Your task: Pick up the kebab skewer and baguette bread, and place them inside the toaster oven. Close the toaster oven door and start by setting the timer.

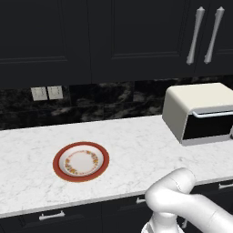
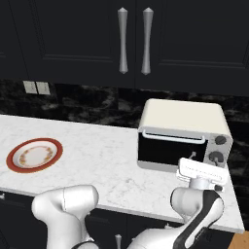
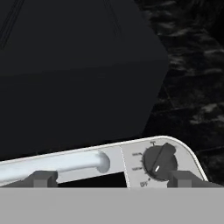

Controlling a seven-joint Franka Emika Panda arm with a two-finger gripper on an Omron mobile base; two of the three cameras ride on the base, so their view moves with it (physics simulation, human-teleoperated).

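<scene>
Nearest the hand camera, the gripper (image 3: 111, 178) shows two dark fingertips (image 3: 43, 178) spread wide apart with nothing between them, low in front of the oven (image 2: 183, 117), whose silver handle (image 3: 52, 165) and upper knob (image 3: 160, 162) sit just past them. From the right base camera the hand hangs just before the oven's knob panel, at the bench (image 2: 112, 151) front edge, and the door (image 2: 171, 150) is closed. Well to the left lies a red-rimmed plate (image 1: 81, 161) on the bench.
</scene>
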